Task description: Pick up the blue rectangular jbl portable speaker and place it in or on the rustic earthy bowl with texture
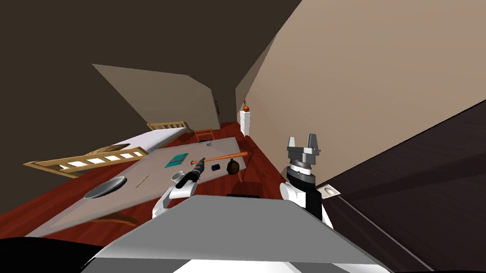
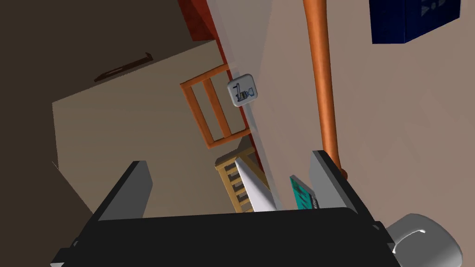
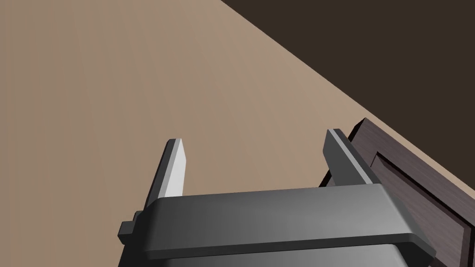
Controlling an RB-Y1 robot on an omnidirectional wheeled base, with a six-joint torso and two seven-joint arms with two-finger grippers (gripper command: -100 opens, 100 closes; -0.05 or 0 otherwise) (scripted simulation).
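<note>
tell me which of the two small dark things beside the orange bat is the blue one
The boxy speaker, the one nearer the left pincer; the rounded olive-brown thing just past it is not blue.

Field note: my left gripper (image 1: 201, 163) hangs over the grey table (image 1: 156, 172), just left of the small blue speaker (image 1: 215, 167). Dark brown bowl (image 1: 232, 166) sits just right of the speaker. My right gripper (image 1: 303, 142) is raised near the right wall, its 2 fingers apart.
</note>
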